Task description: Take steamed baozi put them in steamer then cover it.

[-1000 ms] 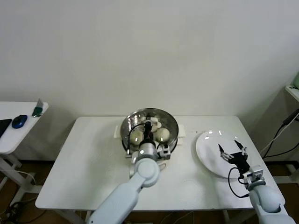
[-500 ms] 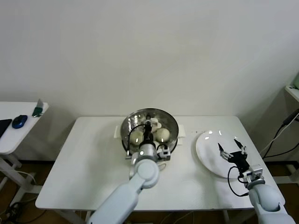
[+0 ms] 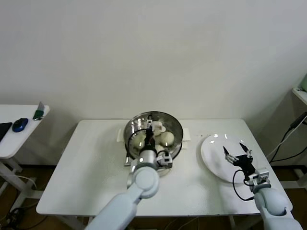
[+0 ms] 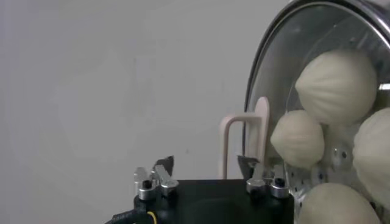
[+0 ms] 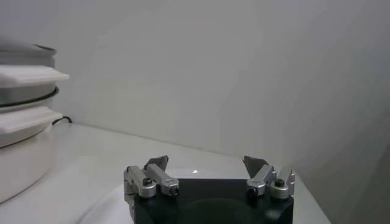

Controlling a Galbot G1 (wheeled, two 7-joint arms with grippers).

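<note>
Four buns (image 4: 337, 84) sit inside the one steamer (image 3: 153, 132) at the far middle of the table (image 3: 91, 167), under a glass lid (image 4: 274, 91). The left claw (image 3: 149, 130) hangs over that lid, jaws spread and holding nothing. To the right, the right claw (image 3: 238, 154) hovers wide open above the single white plate (image 3: 213, 153).
</note>
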